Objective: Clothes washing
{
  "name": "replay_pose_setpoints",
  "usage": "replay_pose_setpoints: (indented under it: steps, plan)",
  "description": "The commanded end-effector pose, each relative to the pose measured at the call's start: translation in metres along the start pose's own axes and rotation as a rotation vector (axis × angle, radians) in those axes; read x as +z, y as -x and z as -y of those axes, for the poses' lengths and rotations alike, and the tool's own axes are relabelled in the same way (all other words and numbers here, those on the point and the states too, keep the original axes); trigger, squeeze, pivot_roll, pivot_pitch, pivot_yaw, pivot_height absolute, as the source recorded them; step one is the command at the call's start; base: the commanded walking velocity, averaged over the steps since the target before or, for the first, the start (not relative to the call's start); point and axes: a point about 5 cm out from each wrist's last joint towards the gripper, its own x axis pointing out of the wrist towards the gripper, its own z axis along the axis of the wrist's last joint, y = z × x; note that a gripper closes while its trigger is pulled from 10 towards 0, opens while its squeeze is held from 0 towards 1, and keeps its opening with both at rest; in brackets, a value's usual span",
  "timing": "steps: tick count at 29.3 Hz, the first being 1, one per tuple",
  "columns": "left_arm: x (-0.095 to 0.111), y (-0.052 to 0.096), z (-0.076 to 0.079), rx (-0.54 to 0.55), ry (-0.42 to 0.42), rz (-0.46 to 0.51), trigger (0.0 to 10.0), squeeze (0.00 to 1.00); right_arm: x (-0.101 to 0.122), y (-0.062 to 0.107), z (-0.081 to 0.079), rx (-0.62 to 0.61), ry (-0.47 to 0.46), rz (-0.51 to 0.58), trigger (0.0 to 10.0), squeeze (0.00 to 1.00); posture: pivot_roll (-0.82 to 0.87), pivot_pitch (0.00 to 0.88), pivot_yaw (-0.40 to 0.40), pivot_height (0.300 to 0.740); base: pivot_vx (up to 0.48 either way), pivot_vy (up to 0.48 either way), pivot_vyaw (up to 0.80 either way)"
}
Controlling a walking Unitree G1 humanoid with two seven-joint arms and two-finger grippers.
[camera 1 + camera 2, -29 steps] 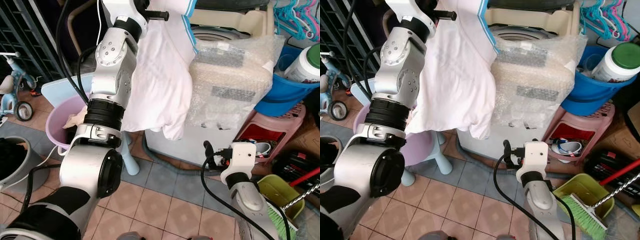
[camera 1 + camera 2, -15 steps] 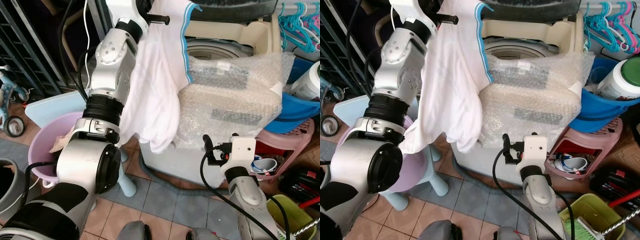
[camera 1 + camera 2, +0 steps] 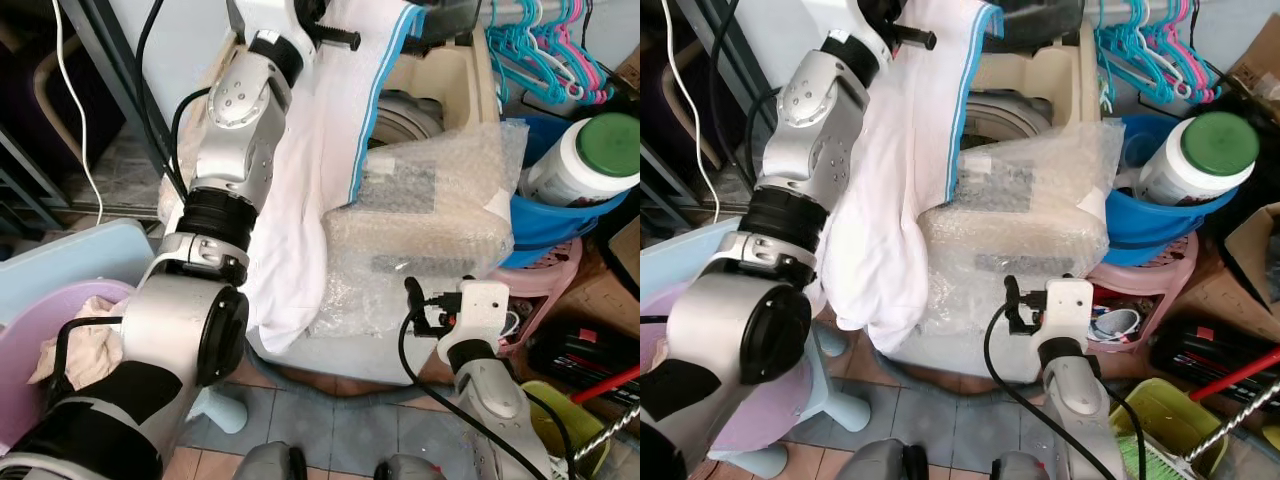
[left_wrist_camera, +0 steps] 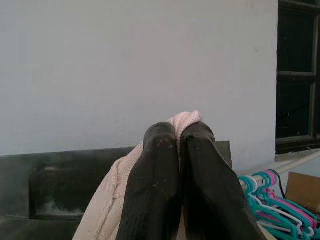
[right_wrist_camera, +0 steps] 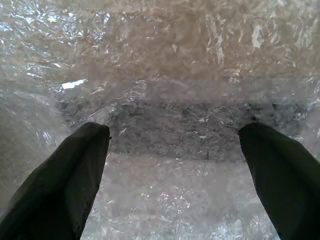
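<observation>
Left gripper point(image 4: 179, 132) pinches white garment point(image 3: 300, 200), held high; cloth's long axis hangs straight down, left of the washing machine point(image 3: 440, 85) drum opening. Right gripper point(image 5: 172, 150), fingers spread, faces the machine's bubble wrap point(image 3: 440, 220), lower front.

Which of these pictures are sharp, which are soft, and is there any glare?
Head views: daylit and sharp, white garment bright but readable, little glare on the bubble wrap. Left wrist view: left gripper fingers soft and close, wall evenly lit. Right wrist view: bubble wrap hazy, with small glints, fingers blurred.
</observation>
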Motion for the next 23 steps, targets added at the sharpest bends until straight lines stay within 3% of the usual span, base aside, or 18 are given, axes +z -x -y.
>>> replay_pose_setpoints:
  steps: [1, 6, 10, 11, 12, 14, 15, 16, 17, 18, 19, 20, 21, 22, 23]
  plan:
    - [0.014, -0.011, 0.013, -0.046, -0.016, 0.046, 10.0, 0.00, -0.001, 0.002, 0.006, -0.025, 0.013, -0.007, 10.0, 0.00, -0.15, 0.072, 0.107, 0.740, 0.364, 0.000, 0.00]
    - [0.039, -0.035, 0.003, 0.012, -0.124, 0.027, 10.0, 0.00, -0.002, 0.002, 0.005, -0.019, 0.012, -0.012, 10.0, 0.00, -0.15, 0.072, 0.113, 0.740, 0.114, 0.000, 0.00]
    - [0.049, -0.036, -0.004, 0.087, -0.182, 0.079, 10.0, 0.00, -0.002, 0.002, 0.004, -0.020, 0.011, -0.011, 10.0, 0.00, -0.16, 0.073, 0.116, 0.740, 0.000, 0.000, 0.00]
    - [0.053, -0.034, -0.012, 0.169, -0.280, 0.123, 10.0, 0.00, -0.002, 0.004, 0.003, -0.018, 0.009, -0.011, 10.0, 0.00, -0.16, 0.073, 0.115, 0.740, 0.000, 0.000, 0.00]
    - [0.054, -0.033, -0.014, 0.188, -0.304, 0.135, 10.0, 0.00, -0.002, 0.004, 0.003, -0.018, 0.009, -0.011, 10.0, 0.00, -0.16, 0.073, 0.115, 0.740, 0.000, 0.000, 0.00]
    - [0.030, -0.022, -0.024, 0.250, -0.385, 0.047, 10.0, 0.00, -0.003, 0.005, 0.001, -0.014, 0.009, -0.013, 10.0, 0.00, -0.17, 0.076, 0.112, 0.740, 0.000, 0.000, 0.00]
    - [0.030, -0.022, -0.024, 0.250, -0.385, 0.047, 10.0, 0.00, -0.003, 0.005, 0.001, -0.014, 0.009, -0.013, 10.0, 0.00, -0.17, 0.076, 0.112, 0.740, 0.000, 0.000, 0.00]
    - [0.013, -0.015, -0.027, 0.240, -0.408, -0.027, 10.0, 0.00, -0.002, 0.006, 0.002, -0.014, 0.008, -0.014, 10.0, 0.00, -0.17, 0.077, 0.110, 0.740, 0.000, 0.000, 0.00]
    - [0.013, -0.015, -0.027, 0.240, -0.408, -0.027, 10.0, 0.00, -0.002, 0.006, 0.002, -0.014, 0.008, -0.014, 10.0, 0.00, -0.17, 0.077, 0.110, 0.740, 0.000, 0.000, 0.00]
    - [0.000, -0.010, -0.028, 0.233, -0.410, -0.085, 10.0, 0.00, -0.002, 0.006, 0.002, -0.014, 0.008, -0.014, 10.0, 0.00, -0.17, 0.079, 0.108, 0.740, 0.000, 0.000, 0.00]
    - [-0.033, 0.004, -0.026, 0.174, -0.428, -0.251, 10.0, 0.00, -0.002, 0.006, 0.003, -0.016, 0.009, -0.016, 10.0, 0.00, -0.17, 0.080, 0.104, 0.740, 0.000, 0.000, 0.00]
    - [-0.050, 0.012, -0.024, 0.147, -0.437, -0.344, 10.0, 0.00, -0.002, 0.007, 0.004, -0.017, 0.009, -0.018, 10.0, 0.00, -0.17, 0.080, 0.104, 0.740, 0.000, 0.000, 0.00]
    - [-0.050, 0.012, -0.024, 0.147, -0.437, -0.344, 10.0, 0.00, -0.002, 0.007, 0.004, -0.017, 0.009, -0.018, 10.0, 0.00, -0.17, 0.080, 0.104, 0.740, 0.000, 0.000, 0.00]
    - [-0.084, 0.032, -0.020, 0.092, -0.425, -0.542, 10.0, 0.00, -0.002, 0.007, 0.005, -0.015, 0.012, -0.021, 10.0, 0.00, -0.17, 0.083, 0.100, 0.740, 0.000, 0.000, 0.00]
    - [-0.098, 0.043, -0.018, 0.060, -0.435, -0.622, 10.0, 0.00, -0.002, 0.007, 0.005, -0.015, 0.012, -0.022, 10.0, 0.00, -0.17, 0.083, 0.099, 0.740, 0.000, 0.000, 0.00]
